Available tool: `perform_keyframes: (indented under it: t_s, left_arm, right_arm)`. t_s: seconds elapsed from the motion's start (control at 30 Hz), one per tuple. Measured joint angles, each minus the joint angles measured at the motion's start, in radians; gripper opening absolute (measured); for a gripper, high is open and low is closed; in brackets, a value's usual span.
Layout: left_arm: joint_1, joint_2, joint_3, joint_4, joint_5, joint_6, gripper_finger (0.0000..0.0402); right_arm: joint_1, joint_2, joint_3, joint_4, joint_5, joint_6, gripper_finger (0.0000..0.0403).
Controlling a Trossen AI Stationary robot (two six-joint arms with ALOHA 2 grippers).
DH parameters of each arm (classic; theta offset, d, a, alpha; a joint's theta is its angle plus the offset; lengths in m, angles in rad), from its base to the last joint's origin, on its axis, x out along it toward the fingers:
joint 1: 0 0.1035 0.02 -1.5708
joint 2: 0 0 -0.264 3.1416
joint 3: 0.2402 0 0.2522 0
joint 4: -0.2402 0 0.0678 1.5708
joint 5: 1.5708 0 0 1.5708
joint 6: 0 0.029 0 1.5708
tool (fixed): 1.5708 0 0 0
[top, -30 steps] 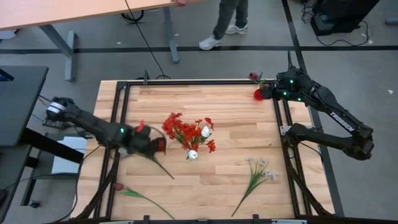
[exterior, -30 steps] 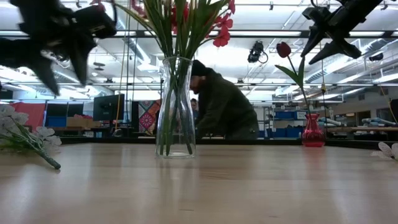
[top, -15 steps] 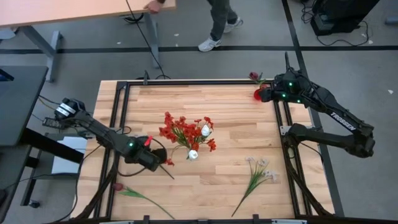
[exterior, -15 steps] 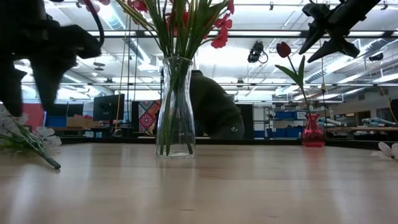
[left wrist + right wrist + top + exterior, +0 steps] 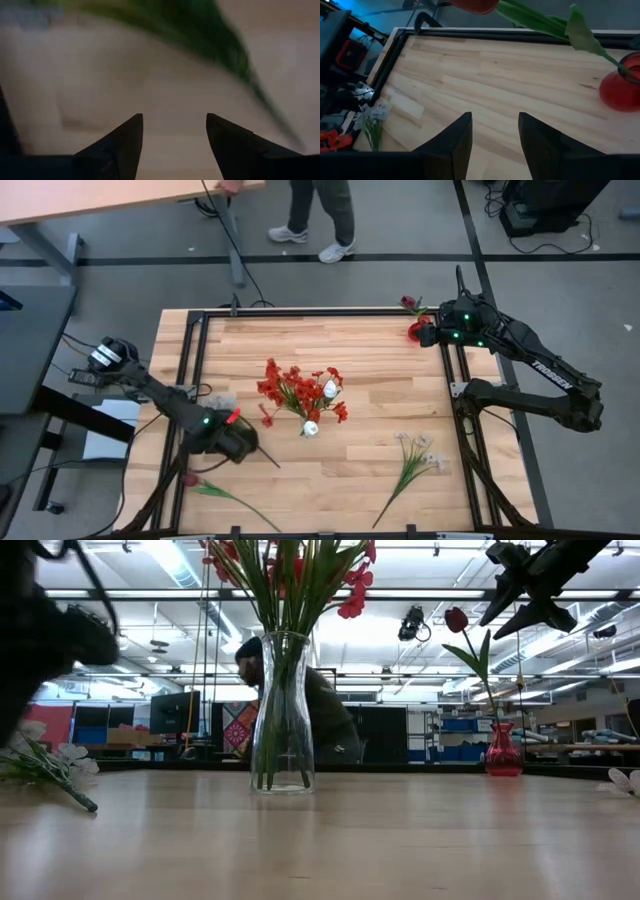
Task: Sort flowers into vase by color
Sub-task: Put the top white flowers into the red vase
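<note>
Wooden bench (image 5: 370,380) seen from above, with my clear vase (image 5: 281,710) at its centre as landmark. Red flowers (image 5: 290,388) and white buds (image 5: 329,390) already stand in that vase. Far to its right, at the bench's back corner, a small red vase (image 5: 502,752) holds one maroon tulip (image 5: 456,619); my right gripper (image 5: 493,131) hovers just beside it, fingers apart, grasping nothing. My left gripper (image 5: 174,131), released wide, hangs low to the left front of the clear vase, over a green stem (image 5: 262,450). Remaining, by my judgement: another tulip (image 5: 215,490) at the left front, and a pale spray (image 5: 412,458) at the right front.
</note>
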Motion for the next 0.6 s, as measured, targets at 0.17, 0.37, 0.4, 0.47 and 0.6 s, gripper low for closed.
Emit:
perform_keyframes:
  t_s: [0.17,0.37,0.4,0.47,0.6]
  left_arm:
    - [0.096,0.0,-0.009,-0.003,-0.064,-0.019,0.0251]
    - [0.149,0.0,-0.009,-0.011,-0.072,-0.019,0.0272]
    - [0.153,0.0,-0.009,-0.017,-0.072,-0.02,0.0273]
    - [0.165,0.0,-0.009,-0.02,-0.08,-0.019,0.0273]
    - [0.197,0.0,-0.089,0.082,-0.095,-0.016,0.0273]
  right_arm:
    - [0.0,0.0,0.0,0.0,-0.007,-0.001,0.0168]
    - [0.0,0.0,0.0,-0.015,-0.011,-0.001,0.0168]
    - [0.0,0.0,0.0,-0.02,-0.011,-0.002,0.0168]
    - [0.0,0.0,0.0,-0.031,-0.01,-0.002,0.0168]
    - [0.0,0.0,0.0,-0.038,-0.007,-0.017,0.0168]
